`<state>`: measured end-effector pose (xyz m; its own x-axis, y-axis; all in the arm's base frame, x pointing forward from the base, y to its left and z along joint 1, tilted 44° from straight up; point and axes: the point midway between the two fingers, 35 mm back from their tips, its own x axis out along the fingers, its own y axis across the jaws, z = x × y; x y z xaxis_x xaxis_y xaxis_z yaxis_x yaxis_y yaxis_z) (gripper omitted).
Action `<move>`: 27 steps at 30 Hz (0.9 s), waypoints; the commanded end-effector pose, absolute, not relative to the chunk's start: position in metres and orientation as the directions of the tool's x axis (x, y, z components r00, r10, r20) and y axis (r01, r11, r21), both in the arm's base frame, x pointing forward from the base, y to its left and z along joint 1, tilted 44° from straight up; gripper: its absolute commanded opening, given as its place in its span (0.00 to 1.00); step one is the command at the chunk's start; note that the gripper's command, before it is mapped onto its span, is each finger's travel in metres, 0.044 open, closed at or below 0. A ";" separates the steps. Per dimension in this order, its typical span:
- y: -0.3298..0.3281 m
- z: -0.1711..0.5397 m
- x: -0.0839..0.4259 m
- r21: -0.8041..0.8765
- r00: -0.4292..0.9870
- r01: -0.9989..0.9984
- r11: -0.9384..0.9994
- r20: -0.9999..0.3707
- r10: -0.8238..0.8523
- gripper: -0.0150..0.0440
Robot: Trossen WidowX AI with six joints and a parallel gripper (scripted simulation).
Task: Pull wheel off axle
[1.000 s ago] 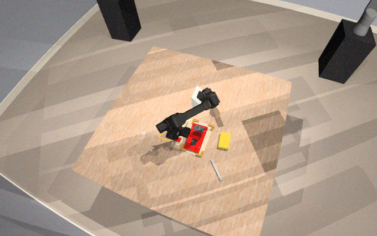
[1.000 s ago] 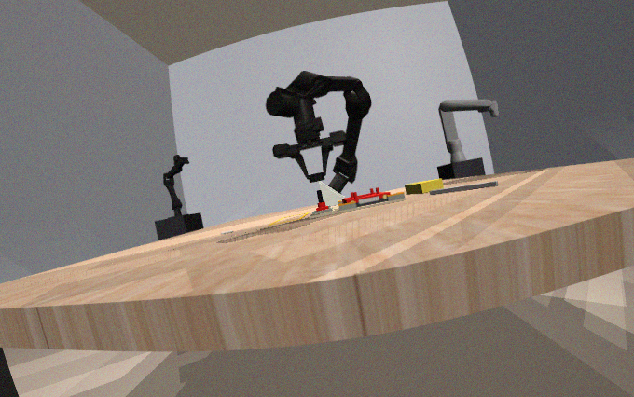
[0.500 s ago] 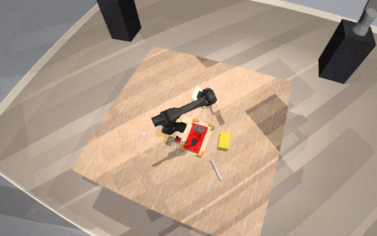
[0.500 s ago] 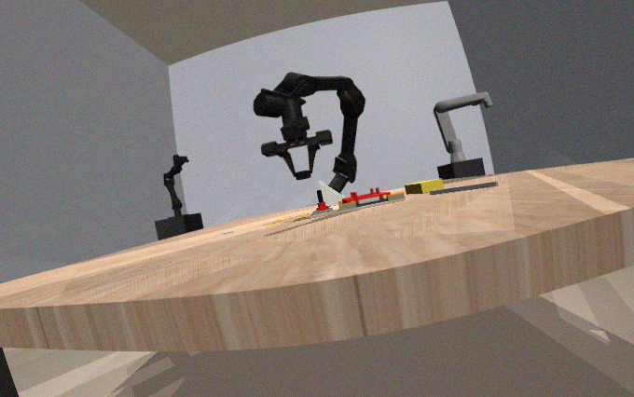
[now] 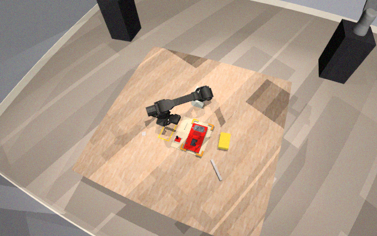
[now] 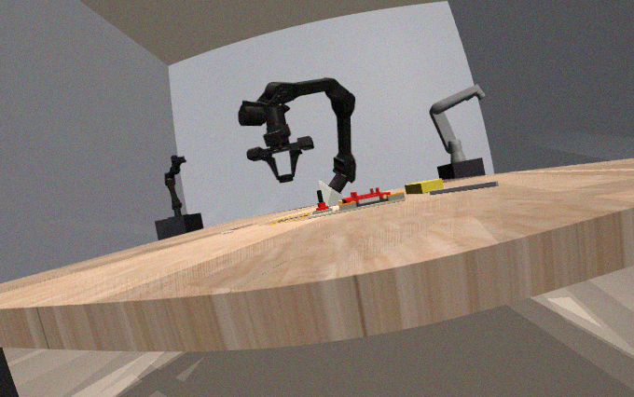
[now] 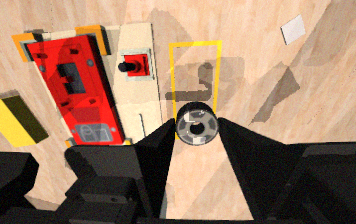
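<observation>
The wheel, black with a grey hub, is held between the fingertips of my gripper, which is shut on it high above the table. The black upright axle stands bare on its red base, apart from the wheel. The marked area is a yellow outline on the table beside the cream board. In the wrist view the wheel overlaps the near end of the outline. In the top view the arm hides the fingertips and the wheel.
A red block lies between orange corners on the cream board. A yellow block, a grey bar and a small white square lie around it on the table.
</observation>
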<state>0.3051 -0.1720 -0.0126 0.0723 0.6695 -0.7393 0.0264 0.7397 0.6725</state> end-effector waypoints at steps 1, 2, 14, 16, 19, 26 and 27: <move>-0.176 -0.022 0.294 0.677 0.061 0.026 0.735 -0.735 0.675 0.25; -0.176 -0.022 0.294 0.677 0.061 0.026 0.735 -0.735 0.675 0.25; -0.163 -0.036 0.296 0.678 0.061 0.026 0.735 -0.735 0.676 0.25; -0.162 -0.037 0.296 0.678 0.061 0.026 0.735 -0.735 0.676 0.25; -0.157 -0.043 0.297 0.678 0.062 0.026 0.735 -0.735 0.675 0.25; -0.131 -0.072 0.301 0.678 0.062 0.025 0.735 -0.734 0.676 0.25; -0.127 -0.077 0.301 0.678 0.063 0.025 0.734 -0.734 0.676 0.25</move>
